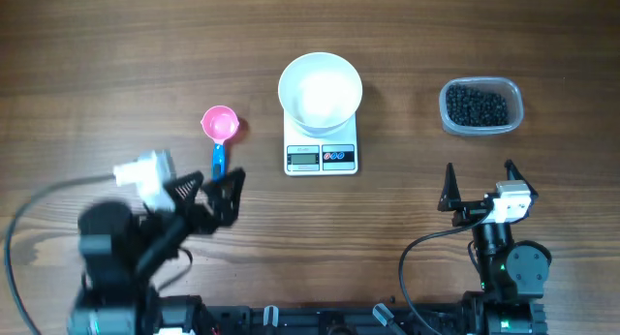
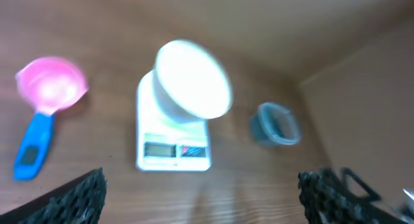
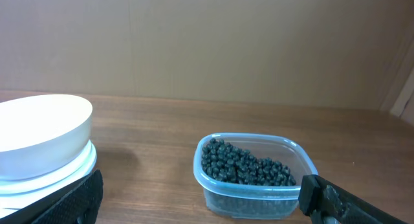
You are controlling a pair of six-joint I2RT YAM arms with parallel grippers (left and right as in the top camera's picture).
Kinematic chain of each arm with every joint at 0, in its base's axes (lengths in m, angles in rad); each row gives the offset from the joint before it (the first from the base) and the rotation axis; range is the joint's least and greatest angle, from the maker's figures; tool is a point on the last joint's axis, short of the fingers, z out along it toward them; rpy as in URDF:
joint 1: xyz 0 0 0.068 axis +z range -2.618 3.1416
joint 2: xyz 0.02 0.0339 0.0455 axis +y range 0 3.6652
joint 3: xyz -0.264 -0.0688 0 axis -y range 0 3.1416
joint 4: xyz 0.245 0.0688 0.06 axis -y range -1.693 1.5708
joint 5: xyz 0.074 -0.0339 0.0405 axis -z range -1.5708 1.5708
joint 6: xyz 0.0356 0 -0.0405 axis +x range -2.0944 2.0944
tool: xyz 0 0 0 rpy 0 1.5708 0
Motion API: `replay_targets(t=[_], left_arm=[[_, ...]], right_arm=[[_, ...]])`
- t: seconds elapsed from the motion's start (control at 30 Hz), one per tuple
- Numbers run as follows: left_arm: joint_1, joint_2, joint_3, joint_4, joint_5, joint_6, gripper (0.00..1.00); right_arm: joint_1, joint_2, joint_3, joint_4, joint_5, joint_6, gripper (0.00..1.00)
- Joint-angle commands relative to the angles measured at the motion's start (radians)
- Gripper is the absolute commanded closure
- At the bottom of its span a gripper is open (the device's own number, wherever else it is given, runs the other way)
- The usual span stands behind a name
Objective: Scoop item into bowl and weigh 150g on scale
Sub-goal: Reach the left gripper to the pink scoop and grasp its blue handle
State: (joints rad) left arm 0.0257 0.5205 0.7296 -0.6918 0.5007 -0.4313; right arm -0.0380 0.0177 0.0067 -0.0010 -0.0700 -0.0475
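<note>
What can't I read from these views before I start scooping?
- Scale reading: digits too small in overhead, blurred in left wrist, display out of frame in right wrist.
- Bowl interior: hidden by its own rim in right wrist.
- Tub contents: lost to blur in left wrist.
- Depth of the beans: lower layers covered by the top ones in every view.

The bowl (image 1: 320, 88) and scale (image 1: 321, 158) are white, the item (image 1: 477, 106) black, the scoop (image 1: 219, 125) pink with a blue handle (image 1: 218, 161), the tabletop (image 1: 97, 64) wood-grained brown.
</note>
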Motion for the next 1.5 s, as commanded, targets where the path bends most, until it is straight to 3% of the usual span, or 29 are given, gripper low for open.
replay_targets(t=[0.0, 0.23, 0.4, 0.7, 0.9, 1.1, 1.23, 1.47], left_arm=[[0.005, 0.245, 0.111, -0.052, -0.071, 0.03, 0.0], [0.005, 0.537, 0.112, -0.043, -0.062, 0.009, 0.0], [0.005, 0.716, 0.112, -0.035, -0.306, -0.01, 0.0], [0.013, 0.984, 0.112, 0.085, -0.306, 0.03, 0.0], [0.062, 1.043, 0.112, 0.14, -0.233, 0.123, 0.0], [0.153, 1.078, 0.112, 0.15, -0.211, 0.163, 0.16], [0.162, 1.106, 0.112, 0.163, -0.1, 0.272, 0.07], [0.161, 1.142, 0.112, 0.22, -0.087, 0.276, 0.14]], right_arm=[[0.007, -0.002, -0.002, 0.002, 0.006, -0.005, 0.0], [0.007, -0.002, -0.002, 0.002, 0.006, -0.005, 0.0], [0.007, -0.002, -0.002, 0.002, 0.006, -0.005, 0.0], [0.007, -0.002, -0.002, 0.002, 0.006, -0.005, 0.0], [0.007, -0.002, -0.002, 0.002, 0.006, -0.005, 0.0], [0.007, -0.002, -0.002, 0.002, 0.006, -0.005, 0.0], [0.007, -0.002, -0.002, 0.002, 0.006, -0.005, 0.0], [0.007, -0.002, -0.002, 0.002, 0.006, -0.005, 0.0]])
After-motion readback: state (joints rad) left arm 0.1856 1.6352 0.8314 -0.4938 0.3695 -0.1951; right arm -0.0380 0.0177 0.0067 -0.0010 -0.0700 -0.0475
